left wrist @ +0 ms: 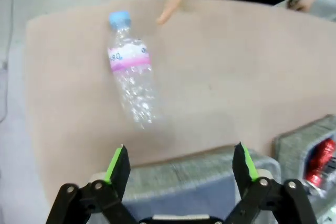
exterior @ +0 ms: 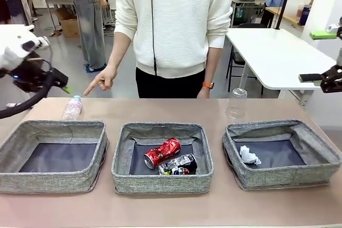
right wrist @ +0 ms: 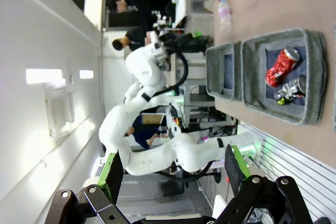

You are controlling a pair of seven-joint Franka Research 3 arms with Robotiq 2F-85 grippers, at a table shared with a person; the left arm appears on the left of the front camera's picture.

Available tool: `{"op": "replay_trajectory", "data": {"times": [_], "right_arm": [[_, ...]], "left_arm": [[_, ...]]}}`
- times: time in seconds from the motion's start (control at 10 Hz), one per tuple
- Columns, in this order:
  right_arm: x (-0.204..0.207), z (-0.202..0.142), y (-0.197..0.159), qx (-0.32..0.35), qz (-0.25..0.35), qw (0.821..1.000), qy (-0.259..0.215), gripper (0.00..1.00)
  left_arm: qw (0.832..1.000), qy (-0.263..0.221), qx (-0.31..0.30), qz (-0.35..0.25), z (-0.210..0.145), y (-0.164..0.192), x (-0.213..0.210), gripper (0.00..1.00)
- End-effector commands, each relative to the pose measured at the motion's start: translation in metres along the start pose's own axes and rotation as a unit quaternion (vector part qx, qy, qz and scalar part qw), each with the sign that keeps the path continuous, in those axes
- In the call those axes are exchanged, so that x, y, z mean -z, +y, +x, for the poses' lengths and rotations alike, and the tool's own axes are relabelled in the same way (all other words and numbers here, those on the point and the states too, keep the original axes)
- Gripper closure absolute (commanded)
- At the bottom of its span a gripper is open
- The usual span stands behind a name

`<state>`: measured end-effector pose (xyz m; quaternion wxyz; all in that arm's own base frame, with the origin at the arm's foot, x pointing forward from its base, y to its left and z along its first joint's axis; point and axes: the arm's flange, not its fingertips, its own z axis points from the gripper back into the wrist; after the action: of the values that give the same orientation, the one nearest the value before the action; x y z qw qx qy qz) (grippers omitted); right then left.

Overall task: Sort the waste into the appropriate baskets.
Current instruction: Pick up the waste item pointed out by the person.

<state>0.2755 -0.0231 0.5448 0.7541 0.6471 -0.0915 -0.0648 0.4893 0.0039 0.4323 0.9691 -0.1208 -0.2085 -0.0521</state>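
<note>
Left gripper (left wrist: 179, 156): released; we see its two green-padded fingers wide apart with nothing between them. It hangs over the far rim of the left grey woven fabric basket (left wrist: 199, 169), and the clear plastic bottle (left wrist: 131, 74) lies ahead of it.
Right gripper (right wrist: 173, 163): also released and empty, raised at the right side, well apart from all the waste.
Baskets: three, shallow and rectangular, in one row: left basket, middle basket (exterior: 160, 128), right basket (exterior: 278, 126).
Cans: two, both in the middle basket, close together: a crushed red can (exterior: 163, 152) and a crushed black-and-silver printed can (exterior: 179, 164).
Paper: one crumpled white paper wad (exterior: 249, 156), in the right basket.
Bottle: one, lying on the brown table (exterior: 171, 206) just behind the left basket.
Cup: one clear plastic cup (exterior: 236, 102), standing on the table just behind the right basket.
Person's hand (exterior: 101, 81): one index finger points down toward the bottle, apart from it.
Front view: gives us the cup and the paper wad.
Left wrist view: gives us the bottle's blue cap and pink-and-white label.
Right wrist view: rolled sideways; gives us the long white left arm (right wrist: 142, 129) beside the table.
</note>
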Motion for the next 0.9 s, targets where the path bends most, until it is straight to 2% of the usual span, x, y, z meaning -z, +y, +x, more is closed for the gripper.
{"op": "replay_trajectory", "data": {"times": [0.0, 0.1, 0.2, 0.3, 0.4, 0.6, 0.8], "right_arm": [[-0.001, 0.0, 0.004, 0.004, 0.01, 1.0, 0.0, 0.0], [-0.001, 0.0, 0.004, 0.004, 0.01, 1.0, 0.0, 0.0], [-0.001, 0.0, 0.004, 0.004, 0.01, 1.0, 0.0, 0.0], [-0.001, 0.0, 0.004, 0.004, 0.01, 1.0, 0.0, 0.0], [-0.001, 0.0, 0.004, 0.004, 0.01, 1.0, 0.0, 0.0], [-0.001, 0.0, 0.004, 0.004, 0.01, 1.0, 0.0, 0.0], [-0.001, 0.0, 0.004, 0.004, 0.01, 1.0, 0.0, 0.0]], "left_arm": [[0.998, 0.059, 0.004, 0.011, 0.046, 0.027, 0.022, 0.0], [0.996, 0.083, -0.014, 0.024, 0.053, 0.037, 0.043, 0.0], [0.994, 0.112, -0.013, 0.008, 0.058, 0.049, 0.067, 0.0], [0.992, 0.124, -0.018, 0.023, 0.065, 0.056, 0.102, 0.0], [0.991, 0.136, -0.014, 0.01, 0.069, 0.06, 0.131, 0.0], [0.99, 0.14, -0.019, 0.011, 0.067, 0.058, 0.154, 0.0], [0.989, 0.138, -0.027, 0.049, 0.063, 0.056, 0.157, 0.0]]}}
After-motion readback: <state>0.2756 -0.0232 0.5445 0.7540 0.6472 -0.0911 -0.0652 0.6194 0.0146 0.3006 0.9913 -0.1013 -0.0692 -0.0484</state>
